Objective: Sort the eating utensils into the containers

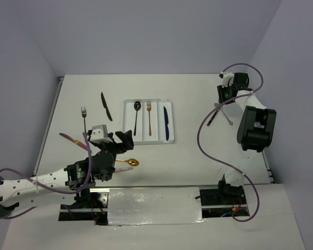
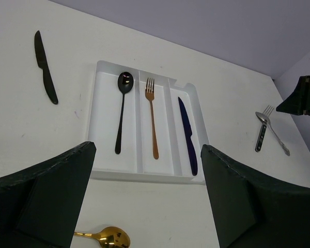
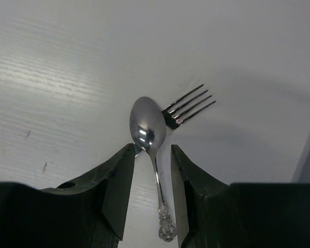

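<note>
Left pincer [image 1: 120, 139] is hanging released: fingers spread wide, nothing between them. It's hovering at the near-left corner of the white, roughly square plastic cutlery tray [image 2: 101, 103].

Right pincer [image 3: 152, 155] is sitting low at far right. Its fingers [image 3: 119, 191] are hovering above the shiny silver spoon with an ornate handle [image 3: 147, 129]. They're parted with nothing between them, so it's released and not gripping.

Tray is carrying three pieces, one per compartment, all lying lengthwise with heads pointing far:
- black long-handled spoon [image 2: 121, 111] lying in the left compartment
- copper fork [image 2: 152, 119] lying in the middle one
- dark blue knife [image 2: 187, 134] lying in the right one

Lying loose on the white tabletop [image 1: 198, 156]:
- Black knife [image 2: 45, 67] is sitting left of the tray's far end, apart from it.
- Slim fork with silver tines and dark handle [image 1: 84, 115] is lying further left and a bit nearer.
- Gold spoon [image 1: 131, 162] is lying near of the tray, just beside the left arm, bowl pointing right.
- Dark fork [image 3: 188, 106] is crossing the silver spoon next to its bowl, with tines poking out to the right in the right wrist view.

The spoon-and-fork pair is lying well apart from the tray, off to its right.
</note>
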Tool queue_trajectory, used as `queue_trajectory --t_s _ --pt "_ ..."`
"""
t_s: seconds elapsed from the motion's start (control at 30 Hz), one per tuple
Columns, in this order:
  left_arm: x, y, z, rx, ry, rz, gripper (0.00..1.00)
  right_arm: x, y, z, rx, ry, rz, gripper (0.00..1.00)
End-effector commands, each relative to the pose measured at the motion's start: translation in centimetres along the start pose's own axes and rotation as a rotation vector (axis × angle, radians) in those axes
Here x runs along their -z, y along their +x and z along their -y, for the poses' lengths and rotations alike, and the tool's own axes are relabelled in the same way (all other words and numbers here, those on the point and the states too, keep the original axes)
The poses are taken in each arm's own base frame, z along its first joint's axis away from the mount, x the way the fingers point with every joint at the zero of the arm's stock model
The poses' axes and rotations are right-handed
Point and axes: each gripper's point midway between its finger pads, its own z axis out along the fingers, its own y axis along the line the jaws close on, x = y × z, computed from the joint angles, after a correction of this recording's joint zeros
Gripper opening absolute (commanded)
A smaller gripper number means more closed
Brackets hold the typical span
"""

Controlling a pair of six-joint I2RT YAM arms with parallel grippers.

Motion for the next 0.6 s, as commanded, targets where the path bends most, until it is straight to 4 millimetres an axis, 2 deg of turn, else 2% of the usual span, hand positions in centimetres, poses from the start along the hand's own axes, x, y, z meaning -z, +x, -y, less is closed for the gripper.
queue_trajectory --t_s 0.0,0.1,0.57 --pt "0.0 -0.9 0.3 0.038 0.006 0.019 0.96 -1.6 2.5 -1.6 0.060 -0.081 -0.081 0.42" --pt "0.1 -1.1 -0.1 0.044 -0.003 0.031 0.96 -1.9 3.5 -1.2 0.069 -0.067 -0.118 0.42" --pt "0.3 -1.4 -0.1 0.063 0.012 0.028 0.96 -1.5 4.4 -1.1 0.060 -0.064 -0.150 0.41"
